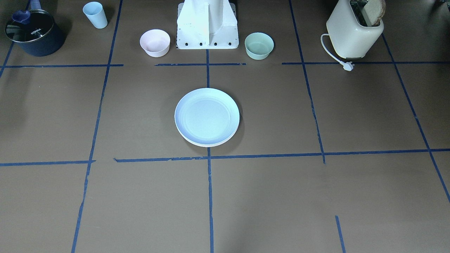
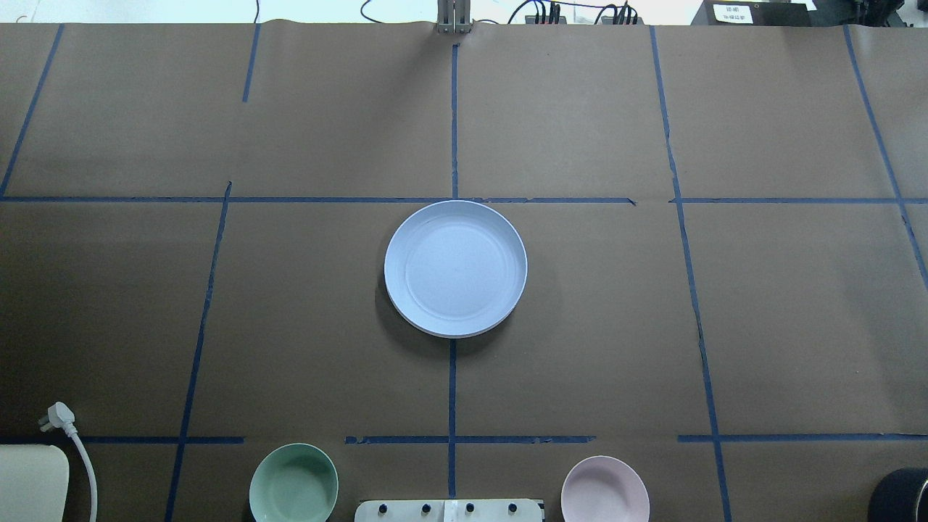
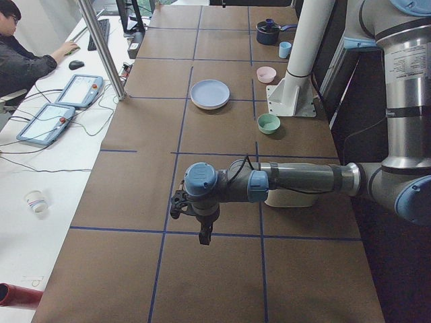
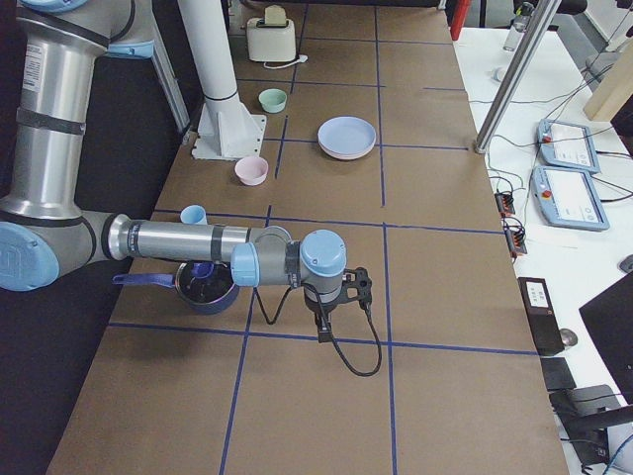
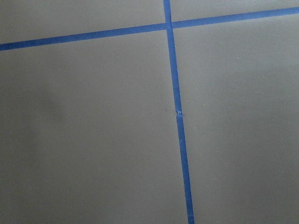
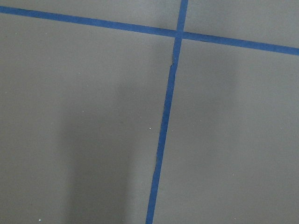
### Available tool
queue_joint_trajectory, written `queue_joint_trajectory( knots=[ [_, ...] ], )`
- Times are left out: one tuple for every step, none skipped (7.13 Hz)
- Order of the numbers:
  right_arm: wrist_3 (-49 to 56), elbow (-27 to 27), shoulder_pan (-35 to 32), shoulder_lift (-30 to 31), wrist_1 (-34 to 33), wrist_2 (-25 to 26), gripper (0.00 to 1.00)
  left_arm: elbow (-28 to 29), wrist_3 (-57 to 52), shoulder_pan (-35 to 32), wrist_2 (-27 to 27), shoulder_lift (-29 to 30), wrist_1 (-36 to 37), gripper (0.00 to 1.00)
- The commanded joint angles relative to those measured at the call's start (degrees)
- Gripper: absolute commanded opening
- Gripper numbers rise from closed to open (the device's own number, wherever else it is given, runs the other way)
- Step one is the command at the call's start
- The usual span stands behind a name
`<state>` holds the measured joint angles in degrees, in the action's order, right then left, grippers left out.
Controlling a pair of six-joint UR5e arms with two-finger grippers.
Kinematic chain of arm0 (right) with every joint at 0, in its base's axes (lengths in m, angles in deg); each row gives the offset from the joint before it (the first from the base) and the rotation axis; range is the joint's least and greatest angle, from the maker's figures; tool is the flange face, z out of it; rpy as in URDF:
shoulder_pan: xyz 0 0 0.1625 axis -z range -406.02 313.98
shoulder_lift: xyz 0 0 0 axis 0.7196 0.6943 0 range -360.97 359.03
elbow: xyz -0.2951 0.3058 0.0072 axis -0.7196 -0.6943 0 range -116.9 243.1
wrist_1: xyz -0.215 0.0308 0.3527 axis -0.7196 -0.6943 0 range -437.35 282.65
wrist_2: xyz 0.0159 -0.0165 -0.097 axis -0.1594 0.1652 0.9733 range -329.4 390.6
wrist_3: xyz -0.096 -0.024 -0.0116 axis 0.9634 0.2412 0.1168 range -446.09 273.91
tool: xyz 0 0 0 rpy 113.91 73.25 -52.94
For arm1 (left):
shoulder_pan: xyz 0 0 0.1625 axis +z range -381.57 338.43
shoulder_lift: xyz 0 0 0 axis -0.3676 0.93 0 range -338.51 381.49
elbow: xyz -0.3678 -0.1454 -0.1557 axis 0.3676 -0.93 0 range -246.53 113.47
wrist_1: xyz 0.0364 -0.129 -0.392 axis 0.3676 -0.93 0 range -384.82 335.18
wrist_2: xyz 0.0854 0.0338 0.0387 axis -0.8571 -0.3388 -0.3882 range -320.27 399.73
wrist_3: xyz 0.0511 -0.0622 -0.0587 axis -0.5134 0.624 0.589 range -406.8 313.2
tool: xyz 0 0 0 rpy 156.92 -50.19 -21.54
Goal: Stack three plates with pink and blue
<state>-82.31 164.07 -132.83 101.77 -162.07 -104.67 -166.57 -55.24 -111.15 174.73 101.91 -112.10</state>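
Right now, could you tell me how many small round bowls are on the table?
2: the pale pink plastic bowl beside the robot's white base on its right, the mint-green plastic bowl on its left.

A brown paper-covered surface (image 1: 351, 116) carries a grid of blue tape lines (image 1: 210, 196). Along its edge at the top of the front-facing view, a small pale pink round plastic bowl (image 1: 155, 42) and a small mint-green round plastic bowl (image 1: 259, 45) stand well apart. Toward one corner of that edge, a cream toaster (image 1: 353, 33) holds a bread slice (image 1: 374, 10), with its white plug (image 1: 348, 66) lying just beside it. Toward the other corner are a dark blue lidded saucepan (image 1: 34, 33) and a light blue plastic cup (image 1: 95, 14).
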Motion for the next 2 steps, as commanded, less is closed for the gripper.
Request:
queue_joint_trajectory(
  knots=[
    [0.00,0.01,0.14,-0.09,0.00,0.00,1.00,-0.06,0.00,0.03,0.00,0.00,0.00,1.00],
    [0.00,-0.07,0.15,-0.09,0.00,0.00,1.00,-0.15,0.00,0.03,0.00,0.00,0.00,1.00]
  ],
)
